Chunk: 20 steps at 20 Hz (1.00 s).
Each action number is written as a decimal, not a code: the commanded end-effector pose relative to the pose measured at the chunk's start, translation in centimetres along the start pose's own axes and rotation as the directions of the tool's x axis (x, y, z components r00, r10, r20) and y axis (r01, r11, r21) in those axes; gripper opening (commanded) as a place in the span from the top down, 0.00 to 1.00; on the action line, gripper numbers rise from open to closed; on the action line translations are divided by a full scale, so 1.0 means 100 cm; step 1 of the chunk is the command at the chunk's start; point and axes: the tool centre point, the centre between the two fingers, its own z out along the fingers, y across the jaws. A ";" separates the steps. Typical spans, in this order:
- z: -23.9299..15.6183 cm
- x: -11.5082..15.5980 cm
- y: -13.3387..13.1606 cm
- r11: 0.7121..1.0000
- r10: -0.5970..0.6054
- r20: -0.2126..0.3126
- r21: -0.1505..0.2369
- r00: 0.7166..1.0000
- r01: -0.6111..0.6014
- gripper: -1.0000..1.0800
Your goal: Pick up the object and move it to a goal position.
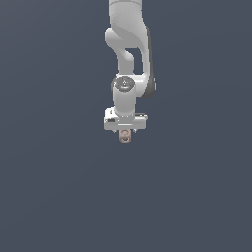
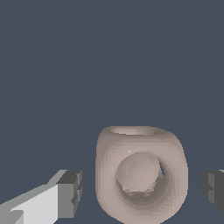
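Observation:
The object (image 2: 141,148) is a pinkish-tan rounded piece with a hole through its middle. In the wrist view it sits between my two dark finger pads (image 2: 70,192), with a narrow strip of background showing on each side of it. My gripper (image 2: 141,190) is open around it, not touching. In the exterior view the object (image 1: 125,138) shows as a tiny pink piece right under the white gripper (image 1: 126,134), which points straight down from the arm.
The plain dark blue-grey surface (image 1: 59,187) fills both views around the arm. No other object, container or edge shows.

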 end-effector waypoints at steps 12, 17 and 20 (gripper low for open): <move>0.029 -0.001 0.000 1.000 -0.001 0.001 0.000 1.000 0.001 1.00; 0.029 -0.001 0.000 1.000 -0.001 0.001 0.000 1.000 0.001 1.00; 0.028 0.000 0.000 1.000 0.000 -0.001 0.000 1.000 0.000 1.00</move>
